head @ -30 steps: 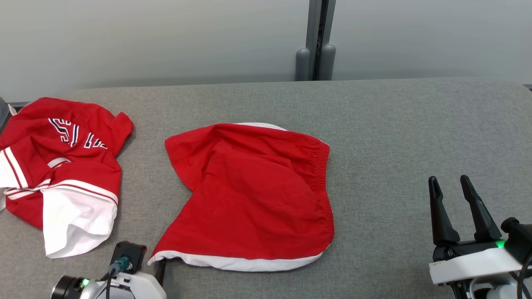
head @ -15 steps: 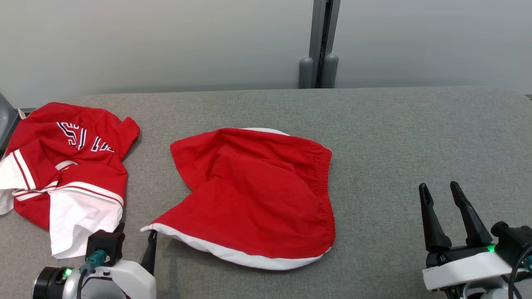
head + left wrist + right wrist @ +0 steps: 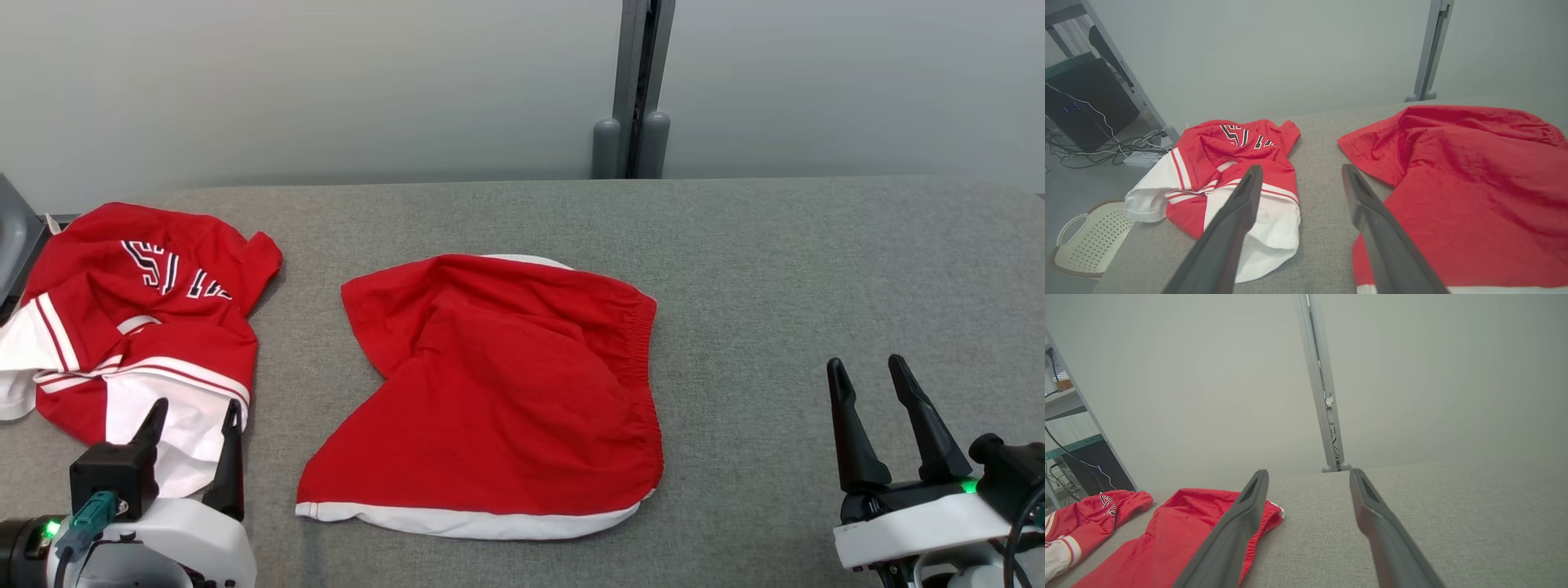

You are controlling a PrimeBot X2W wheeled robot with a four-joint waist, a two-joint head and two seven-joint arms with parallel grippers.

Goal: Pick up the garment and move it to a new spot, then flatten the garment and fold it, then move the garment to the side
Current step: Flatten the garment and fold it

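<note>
Where grey worktop [image 3: 775, 269] carries two pieces, red garment [image 3: 506, 392] lies mid-surface, elastic band at right edge, white under-layer visible only as rim along near and far edges. Left claw [image 3: 194, 406] spread, empty, hiding part of white hem of red-and-white jersey [image 3: 139, 327]; contact unclear. Jersey lettering creased, illegible; sleeve cut by frame. Right claw [image 3: 865, 363] spread, empty, well apart from garment.

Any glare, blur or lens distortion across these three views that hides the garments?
Head view: even, soft light, no glare; red shorts and jersey sharp, with faint shadows at their edges. Left wrist view: wide-angle stretch, the post leans, the left gripper looms large. Right wrist view: pale, hazy wall; red shorts legible.
</note>
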